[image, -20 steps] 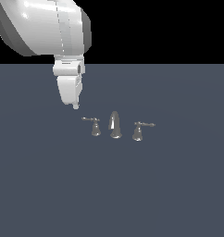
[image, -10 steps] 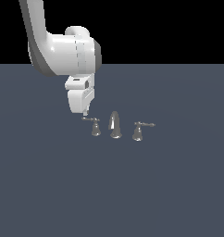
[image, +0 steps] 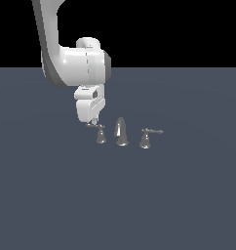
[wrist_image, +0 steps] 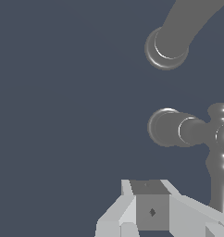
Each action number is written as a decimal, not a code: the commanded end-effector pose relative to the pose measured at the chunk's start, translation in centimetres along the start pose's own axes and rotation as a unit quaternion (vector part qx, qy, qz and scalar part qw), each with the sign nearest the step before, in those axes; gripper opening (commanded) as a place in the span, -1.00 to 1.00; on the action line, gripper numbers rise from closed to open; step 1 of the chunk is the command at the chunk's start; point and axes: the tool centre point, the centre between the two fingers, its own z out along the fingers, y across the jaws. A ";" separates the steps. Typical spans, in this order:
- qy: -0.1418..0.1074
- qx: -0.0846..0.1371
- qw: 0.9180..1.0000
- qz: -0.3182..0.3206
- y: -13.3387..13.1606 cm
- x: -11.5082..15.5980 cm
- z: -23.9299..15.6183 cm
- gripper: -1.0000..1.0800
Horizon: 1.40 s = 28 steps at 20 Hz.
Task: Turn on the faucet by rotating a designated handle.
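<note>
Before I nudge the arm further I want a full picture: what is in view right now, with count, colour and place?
faucet spout: one, shiny silver, tall curved taper, middle of the set on the floor.
left-side handle: one, silver, bell base with thin lever pointing to the exterior view's left, beside the spout, just under the gripper.
right-side handle: one, silver, lever pointing to the exterior view's right, on the spout's other side.
floor: one, flat dark blue-grey, under everything.
gripper: one, white, fingertips at the left-side handle's lever; open or shut cannot be told.
arm: one, white and grey, coming down from the upper left of the exterior view.
</note>
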 end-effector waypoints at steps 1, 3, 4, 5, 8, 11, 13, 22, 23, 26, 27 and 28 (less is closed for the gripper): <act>0.000 0.000 1.000 0.002 -0.1 0.0 0.1 -1.00; 0.000 0.000 1.000 0.002 -0.1 0.0 0.1 -1.00; 0.000 0.000 1.000 0.002 -0.1 0.0 0.1 -1.00; 0.000 0.000 1.000 0.002 0.2 -0.1 0.1 -1.00; 0.000 0.000 1.000 0.002 1.2 -0.6 0.0 -1.00; 0.000 0.000 1.000 0.002 2.3 -1.2 0.0 -1.00; -0.001 0.000 1.000 0.002 3.0 -1.5 0.0 -1.00; 0.000 0.003 1.000 0.006 4.4 -0.8 0.0 -1.00; 0.000 0.002 1.000 0.006 4.7 -0.8 0.0 -1.00; 0.000 0.002 1.000 0.005 5.7 -0.7 0.0 -1.00; 0.000 0.002 1.000 0.004 6.0 -0.7 0.0 -1.00; -0.001 0.001 1.000 0.004 6.3 -0.6 0.0 -1.00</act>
